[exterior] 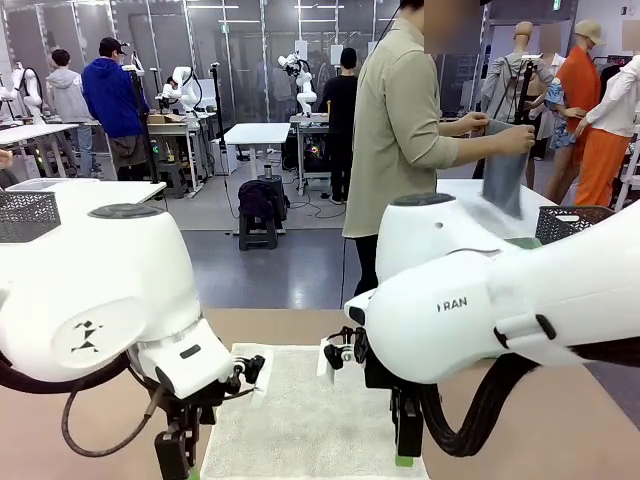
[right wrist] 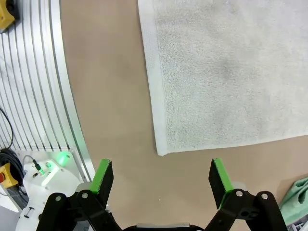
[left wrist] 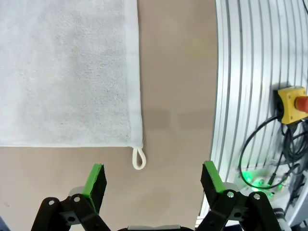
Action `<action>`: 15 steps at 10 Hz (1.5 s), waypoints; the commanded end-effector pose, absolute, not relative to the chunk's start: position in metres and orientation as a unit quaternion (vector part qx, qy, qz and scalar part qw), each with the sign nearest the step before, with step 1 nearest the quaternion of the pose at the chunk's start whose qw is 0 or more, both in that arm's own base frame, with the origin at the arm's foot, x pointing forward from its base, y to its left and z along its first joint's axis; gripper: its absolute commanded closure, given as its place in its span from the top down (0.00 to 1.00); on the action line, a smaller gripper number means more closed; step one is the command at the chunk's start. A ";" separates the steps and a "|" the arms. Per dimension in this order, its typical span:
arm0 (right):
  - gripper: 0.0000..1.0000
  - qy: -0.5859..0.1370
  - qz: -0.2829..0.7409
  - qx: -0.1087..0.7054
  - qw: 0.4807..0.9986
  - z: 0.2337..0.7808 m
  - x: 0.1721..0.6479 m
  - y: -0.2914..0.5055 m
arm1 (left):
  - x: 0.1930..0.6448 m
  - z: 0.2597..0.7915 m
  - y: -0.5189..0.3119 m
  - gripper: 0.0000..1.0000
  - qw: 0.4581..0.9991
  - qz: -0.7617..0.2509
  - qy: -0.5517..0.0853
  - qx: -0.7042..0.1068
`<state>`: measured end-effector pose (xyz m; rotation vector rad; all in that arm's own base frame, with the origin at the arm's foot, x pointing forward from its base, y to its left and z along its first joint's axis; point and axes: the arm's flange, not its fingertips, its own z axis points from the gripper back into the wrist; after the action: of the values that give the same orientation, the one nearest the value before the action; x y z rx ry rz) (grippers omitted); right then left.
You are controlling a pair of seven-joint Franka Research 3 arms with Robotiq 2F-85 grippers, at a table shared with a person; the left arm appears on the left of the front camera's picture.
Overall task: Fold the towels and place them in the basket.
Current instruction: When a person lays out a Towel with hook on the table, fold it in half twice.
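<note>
A cream-white towel (exterior: 300, 410) lies spread flat on the brown table between my two arms. My left gripper (exterior: 176, 455) hovers at its near left corner. In the left wrist view this gripper (left wrist: 154, 178) is open over bare table, just short of the towel (left wrist: 67, 72) and its hanging loop (left wrist: 139, 158). My right gripper (exterior: 405, 440) hangs at the near right corner. It is also open (right wrist: 163, 175), with the towel's corner (right wrist: 226, 72) just ahead of its fingers. A mint green towel (right wrist: 297, 191) peeks in at the side. The dark mesh basket (exterior: 585, 222) stands at the far right, behind my right arm.
A person stands at the far side, holding up a grey-blue cloth (exterior: 505, 170) in both hands. The ribbed metal rail (left wrist: 250, 72) with a yellow emergency-stop box (left wrist: 291, 103) and cables runs along my side of the table. Another mesh basket (exterior: 28, 215) sits on a table at the left.
</note>
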<state>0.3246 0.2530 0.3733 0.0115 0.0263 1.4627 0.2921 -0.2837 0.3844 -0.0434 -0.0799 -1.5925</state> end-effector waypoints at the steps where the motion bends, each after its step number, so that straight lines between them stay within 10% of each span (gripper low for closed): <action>1: 1.00 0.012 0.666 0.010 0.746 0.351 0.328 0.256 | 0.295 0.371 -0.293 1.00 0.710 -0.703 -0.040 -0.016; 15: 1.00 0.025 0.692 -0.017 0.722 0.300 0.318 0.226 | 0.318 0.312 -0.293 1.00 0.714 -0.697 -0.053 0.040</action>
<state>0.3341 0.2393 0.3072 -0.0466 0.0480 1.5333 0.3183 -0.2917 0.3235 0.0467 -0.0873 -1.5548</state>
